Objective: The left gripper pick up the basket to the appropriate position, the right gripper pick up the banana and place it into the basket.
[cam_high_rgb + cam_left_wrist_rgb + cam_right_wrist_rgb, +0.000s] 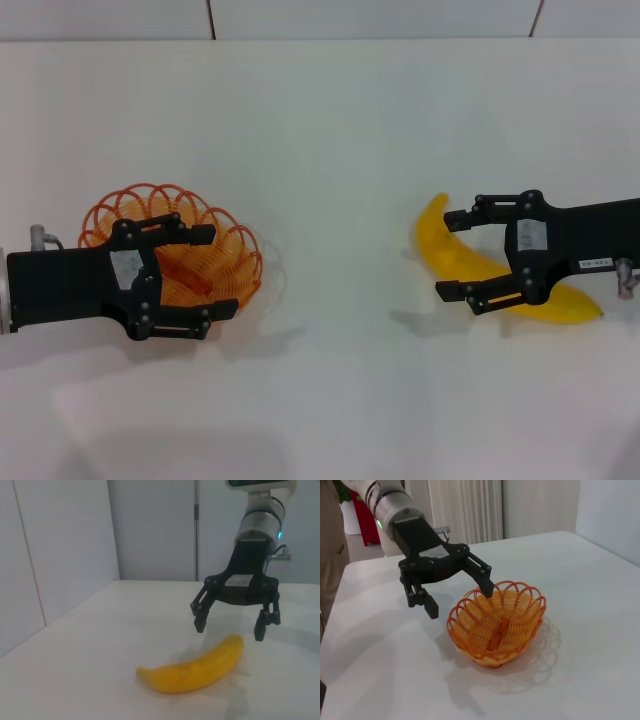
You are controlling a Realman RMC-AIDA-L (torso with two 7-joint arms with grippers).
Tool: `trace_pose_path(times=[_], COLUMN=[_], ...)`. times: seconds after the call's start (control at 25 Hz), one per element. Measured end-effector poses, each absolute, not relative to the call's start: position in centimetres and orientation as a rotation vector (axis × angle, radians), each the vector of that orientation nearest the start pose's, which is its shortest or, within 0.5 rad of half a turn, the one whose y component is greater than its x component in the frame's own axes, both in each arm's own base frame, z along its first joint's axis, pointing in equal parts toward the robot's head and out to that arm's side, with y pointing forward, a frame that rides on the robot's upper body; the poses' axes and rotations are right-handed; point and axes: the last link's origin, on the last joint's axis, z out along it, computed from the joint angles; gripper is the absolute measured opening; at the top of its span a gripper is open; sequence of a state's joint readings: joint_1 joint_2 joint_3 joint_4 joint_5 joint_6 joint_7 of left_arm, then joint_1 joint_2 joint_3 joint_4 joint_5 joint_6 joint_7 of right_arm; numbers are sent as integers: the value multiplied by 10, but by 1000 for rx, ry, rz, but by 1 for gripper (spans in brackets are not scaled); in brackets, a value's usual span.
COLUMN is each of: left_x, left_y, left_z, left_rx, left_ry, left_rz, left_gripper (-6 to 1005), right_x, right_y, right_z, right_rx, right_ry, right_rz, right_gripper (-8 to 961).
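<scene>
White table [330, 130] — left tool [205, 275] spread over basket [235, 262] rim, right tool [455, 255] released above banana [450, 255].

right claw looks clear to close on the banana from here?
No, it must first come down. The right claw hangs open just above the banana, fingers on either side of its middle. The banana lies alone on the white table; nothing stands between them.

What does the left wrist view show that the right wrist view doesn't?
Only the left wrist view: the banana lying on the table, with the right end effector open above it. Only the right wrist view: the basket, with the left end effector open over its rim. Both share the white table.
</scene>
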State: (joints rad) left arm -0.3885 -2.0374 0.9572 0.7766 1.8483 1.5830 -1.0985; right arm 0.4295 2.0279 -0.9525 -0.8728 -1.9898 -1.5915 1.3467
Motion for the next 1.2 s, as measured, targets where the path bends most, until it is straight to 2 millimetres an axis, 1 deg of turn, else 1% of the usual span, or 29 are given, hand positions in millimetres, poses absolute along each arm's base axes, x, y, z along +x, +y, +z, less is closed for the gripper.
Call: trace_pose_path(times=[0.6,0.76,0.92,1.04,1.2], left_x=[-272,-272,-272,-273,-275], left_y=[302,309,318,328,346], left_z=[9,22,40,56,73], left_rx=[-2809,-2723,-2635,-2562,-2477], left_ry=[-127,-190,-286,-413,-613], left_rz=[-573,-637,-688,-694,-629], left_gripper=[903,902,902,901,900], right_x=[266,266,266,265,265], right_y=[314,314,315,315,315], right_z=[16,16,16,16,16], right_rx=[-2899,-2899,-2900,-2901,-2902], right_ry=[315,316,318,315,314], right_rz=[405,406,408,407,407], right_gripper=[893,893,893,893,894])
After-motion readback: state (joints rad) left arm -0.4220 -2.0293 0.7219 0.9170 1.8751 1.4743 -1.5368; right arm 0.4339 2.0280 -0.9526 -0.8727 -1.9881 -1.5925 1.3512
